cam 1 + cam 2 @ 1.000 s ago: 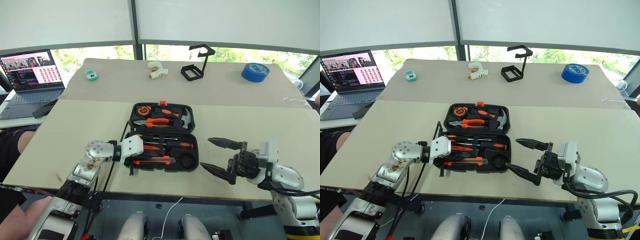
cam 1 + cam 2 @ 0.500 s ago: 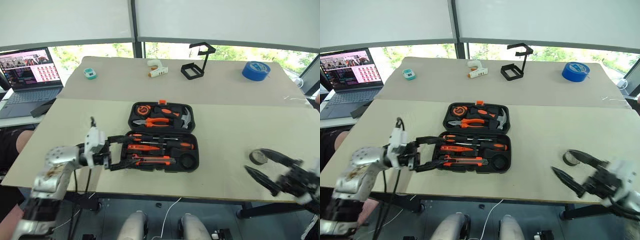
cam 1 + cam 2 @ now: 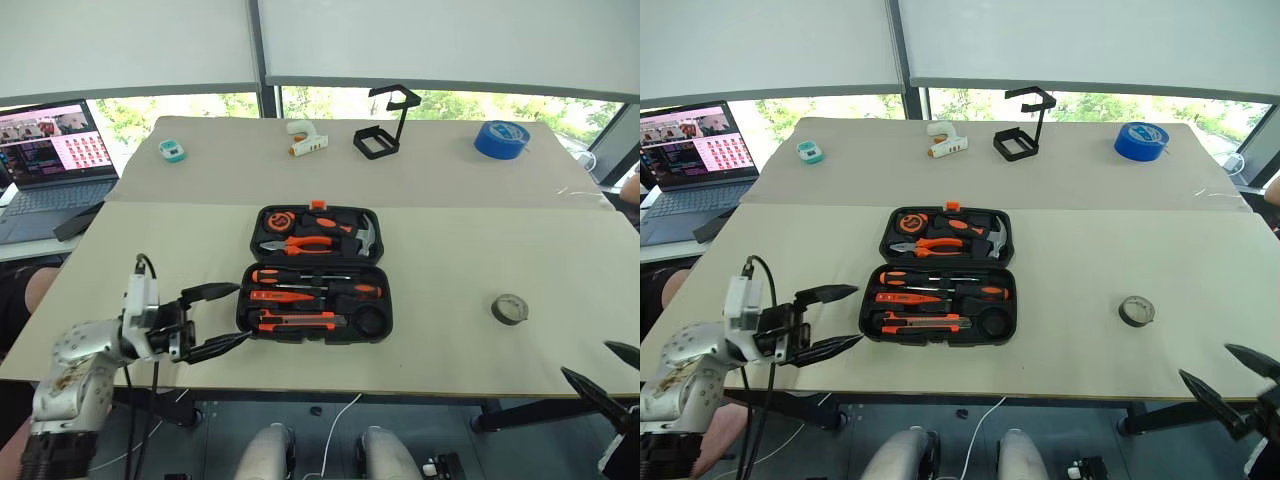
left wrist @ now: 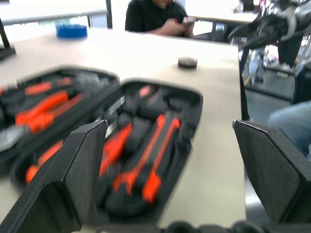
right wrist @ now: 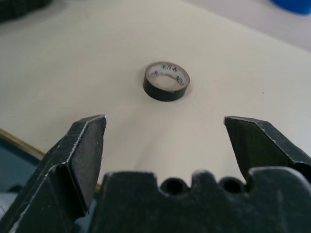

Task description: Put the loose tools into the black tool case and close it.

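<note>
1. On a beige table (image 3: 480,250) by wide windows: laptop (image 3: 50,150), blue tape roll (image 3: 502,139), wire stand (image 3: 383,125).
2. At mid-table, black tool case (image 3: 316,273) lying open, screwdrivers (image 3: 305,284) and utility knife (image 3: 297,321) seated in the near half.
3. Right of the case, well apart, small dark tape roll (image 3: 510,309) lying loose; lettering unreadable.
4. Left gripper (image 3: 218,318) and right gripper (image 3: 1238,375) spread wide, holding nothing.

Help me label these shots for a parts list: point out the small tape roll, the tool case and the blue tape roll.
small tape roll (image 5: 166,81), right wrist view, on its dark outer band.
tool case (image 3: 244,300), left eye view, on the near half's left rim.
blue tape roll (image 3: 501,140), left eye view, on its side.
</note>
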Motion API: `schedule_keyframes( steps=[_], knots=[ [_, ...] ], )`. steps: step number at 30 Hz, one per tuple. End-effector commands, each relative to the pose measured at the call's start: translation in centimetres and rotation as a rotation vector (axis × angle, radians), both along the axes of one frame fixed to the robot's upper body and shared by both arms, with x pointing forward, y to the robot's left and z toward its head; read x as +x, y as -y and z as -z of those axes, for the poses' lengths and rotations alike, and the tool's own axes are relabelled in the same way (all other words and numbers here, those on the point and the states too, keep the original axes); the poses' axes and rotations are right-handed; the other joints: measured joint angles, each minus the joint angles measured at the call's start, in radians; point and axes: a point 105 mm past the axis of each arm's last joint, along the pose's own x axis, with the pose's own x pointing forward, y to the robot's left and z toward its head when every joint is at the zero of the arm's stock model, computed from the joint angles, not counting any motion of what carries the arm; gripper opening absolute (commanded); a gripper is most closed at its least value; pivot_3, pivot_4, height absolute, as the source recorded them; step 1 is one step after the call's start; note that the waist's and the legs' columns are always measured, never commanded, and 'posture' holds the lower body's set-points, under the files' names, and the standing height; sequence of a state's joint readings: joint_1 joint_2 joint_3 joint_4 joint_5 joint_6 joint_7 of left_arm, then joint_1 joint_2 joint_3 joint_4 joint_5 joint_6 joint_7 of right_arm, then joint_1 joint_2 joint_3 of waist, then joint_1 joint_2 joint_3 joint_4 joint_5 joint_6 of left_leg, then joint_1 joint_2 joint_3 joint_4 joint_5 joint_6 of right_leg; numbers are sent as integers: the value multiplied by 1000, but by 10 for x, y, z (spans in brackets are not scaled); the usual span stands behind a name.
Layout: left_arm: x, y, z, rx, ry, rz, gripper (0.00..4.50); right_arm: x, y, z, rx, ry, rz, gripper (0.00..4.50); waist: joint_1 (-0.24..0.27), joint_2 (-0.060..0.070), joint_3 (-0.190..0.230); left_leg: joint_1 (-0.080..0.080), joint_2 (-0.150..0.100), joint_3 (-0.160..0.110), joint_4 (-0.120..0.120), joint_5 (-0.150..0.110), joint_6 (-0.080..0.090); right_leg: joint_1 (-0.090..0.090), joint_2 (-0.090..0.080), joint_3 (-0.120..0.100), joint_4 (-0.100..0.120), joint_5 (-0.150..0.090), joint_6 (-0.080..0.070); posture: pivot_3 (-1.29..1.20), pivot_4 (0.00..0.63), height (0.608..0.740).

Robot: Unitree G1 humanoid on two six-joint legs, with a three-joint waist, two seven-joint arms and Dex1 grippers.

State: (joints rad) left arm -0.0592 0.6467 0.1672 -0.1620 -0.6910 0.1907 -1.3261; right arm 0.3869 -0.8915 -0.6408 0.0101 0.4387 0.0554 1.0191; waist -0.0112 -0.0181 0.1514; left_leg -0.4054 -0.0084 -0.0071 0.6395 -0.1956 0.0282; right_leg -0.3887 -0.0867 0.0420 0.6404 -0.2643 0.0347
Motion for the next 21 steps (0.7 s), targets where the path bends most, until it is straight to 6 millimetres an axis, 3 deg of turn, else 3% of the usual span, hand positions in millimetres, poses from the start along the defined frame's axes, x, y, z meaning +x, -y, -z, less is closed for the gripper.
schedule_keyframes(
  steps=[1,4,7,10,13,21],
  knots=[
    [-9,23,-5,12,-43,98,4432,24,-9,-2,-63,-132,-52,4500,0,0,0,0,0,1,0,0,0,0,2,0,0,1,2,0,150,740],
    [-7,33,-7,11,-32,107,4432,36,-15,-1,-72,-202,-73,4500,11,-1,1,-1,3,0,0,-2,0,0,9,0,-1,1,2,0,150,740],
    [-6,55,-13,-32,5,121,4432,58,-26,10,-155,-327,-128,4500,18,-1,2,-1,5,0,1,-4,0,-1,11,0,0,0,1,0,150,740],
    [-7,61,-14,-46,8,120,4432,73,-26,15,-199,-367,-124,4500,12,-1,5,-1,5,4,4,-5,1,0,10,2,-1,1,3,0,150,740],
    [-10,60,-12,-43,5,112,4500,79,-31,17,-215,-384,-155,3775,10,-1,5,-1,5,5,4,-5,1,-1,10,3,-1,1,3,0,150,740],
    [-9,56,-9,-39,23,69,4500,85,-39,24,-225,-397,-193,941,11,-1,5,-1,5,5,4,-6,2,-1,10,3,0,1,3,0,150,740]
  ],
)
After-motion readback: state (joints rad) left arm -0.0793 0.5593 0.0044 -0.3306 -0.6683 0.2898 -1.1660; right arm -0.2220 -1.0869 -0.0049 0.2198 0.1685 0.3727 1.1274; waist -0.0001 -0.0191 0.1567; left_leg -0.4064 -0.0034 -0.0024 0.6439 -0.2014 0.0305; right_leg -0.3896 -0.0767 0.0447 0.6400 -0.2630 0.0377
